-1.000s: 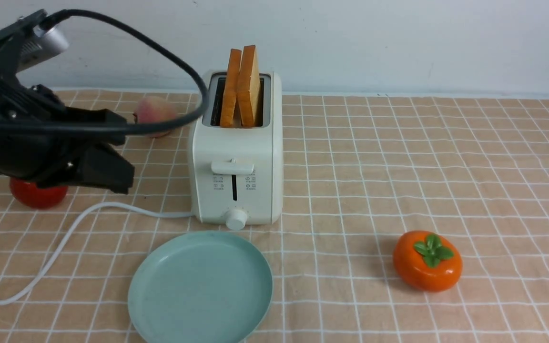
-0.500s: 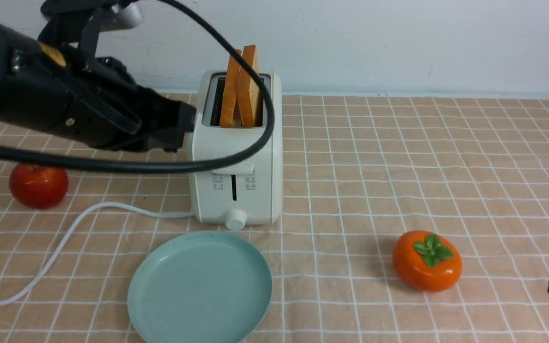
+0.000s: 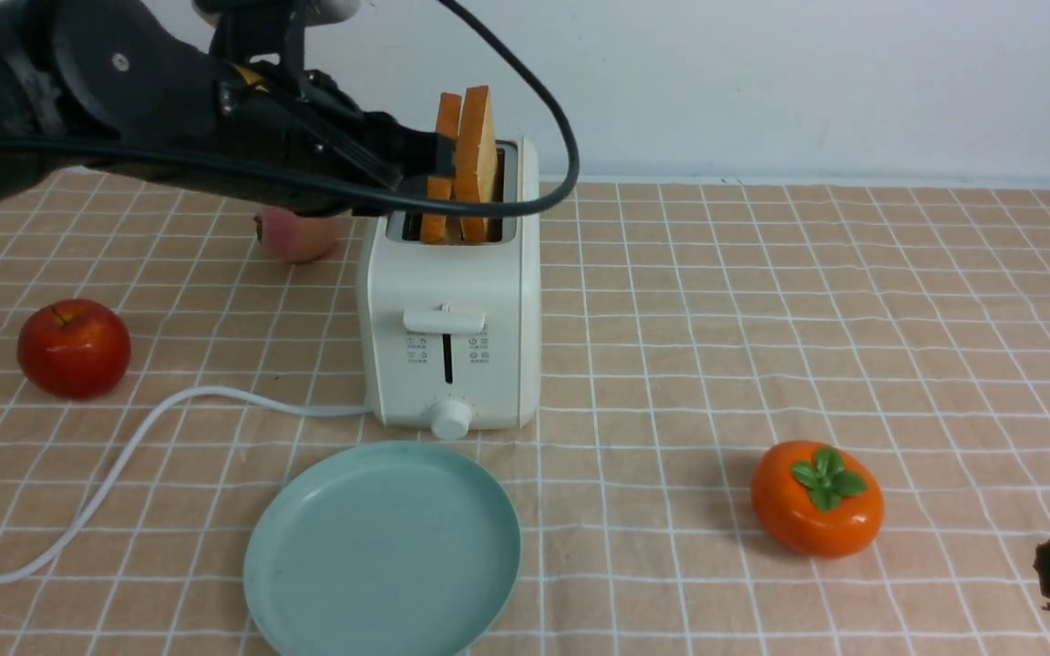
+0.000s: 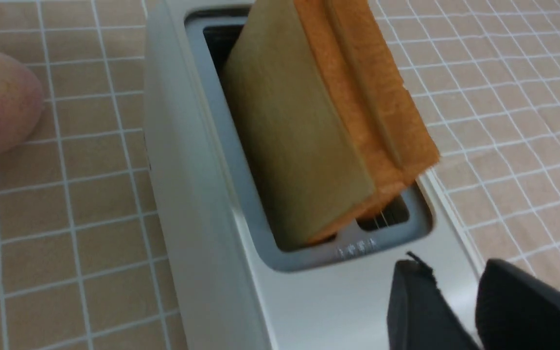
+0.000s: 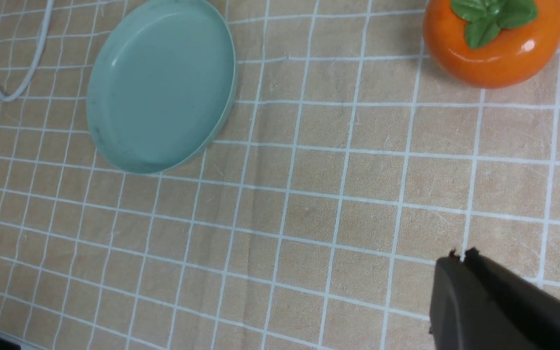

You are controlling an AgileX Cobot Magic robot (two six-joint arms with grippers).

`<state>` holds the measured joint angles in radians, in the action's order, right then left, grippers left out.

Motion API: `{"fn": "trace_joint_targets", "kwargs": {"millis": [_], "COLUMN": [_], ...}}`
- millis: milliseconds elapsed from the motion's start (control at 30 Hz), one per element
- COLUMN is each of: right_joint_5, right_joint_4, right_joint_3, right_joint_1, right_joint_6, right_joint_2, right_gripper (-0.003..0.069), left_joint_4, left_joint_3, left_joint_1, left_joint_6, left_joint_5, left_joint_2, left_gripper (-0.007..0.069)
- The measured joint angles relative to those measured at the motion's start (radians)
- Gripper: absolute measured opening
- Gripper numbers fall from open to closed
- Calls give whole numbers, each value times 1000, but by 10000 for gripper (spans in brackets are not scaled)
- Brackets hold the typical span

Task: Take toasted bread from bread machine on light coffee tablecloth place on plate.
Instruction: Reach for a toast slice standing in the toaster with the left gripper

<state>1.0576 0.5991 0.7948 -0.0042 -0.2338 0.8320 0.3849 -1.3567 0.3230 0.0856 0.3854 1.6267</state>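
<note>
Tan checked tablecloth [image 3: 762,301] throughout. Two toast slices [image 3: 475,155] stand upright in the toaster [image 3: 452,273], neither lifted. Left gripper [image 3: 438,169] hovers at the toaster's top beside the slices, jaws slightly parted, empty. Approach step, I judge; next, straddle one slice and close. Plate [image 3: 306,565] lies bare before the toaster.

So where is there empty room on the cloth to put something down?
The widest bare tablecloth is right of the bread machine, behind the persimmon. A smaller patch lies between the plate and the persimmon. The left side is crowded: apple, cord, peach, and the left gripper at the toasted bread.
</note>
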Motion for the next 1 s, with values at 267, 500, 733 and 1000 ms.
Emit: {"fn": "trace_joint_targets", "kwargs": {"millis": [267, 500, 733, 1000], "right_joint_5": [0, -7, -15, -15], "right_joint_4": [0, 0, 5, 15], "right_joint_3": [0, 0, 0, 0], "right_joint_1": [0, 0, 0, 0], "right_joint_6": [0, 0, 0, 0], "right_joint_2": [0, 0, 0, 0], "right_gripper": [-1, 1, 4, 4], "left_joint_4": [17, 20, 18, -54], "left_joint_3": [-3, -4, -6, -7], "left_joint_1": [0, 0, 0, 0], "left_joint_6": [67, 73, 75, 77], "left_joint_5": [-111, -166, -231, -183], "left_joint_2": [111, 129, 147, 104], "left_gripper": [391, 393, 242, 39]}}
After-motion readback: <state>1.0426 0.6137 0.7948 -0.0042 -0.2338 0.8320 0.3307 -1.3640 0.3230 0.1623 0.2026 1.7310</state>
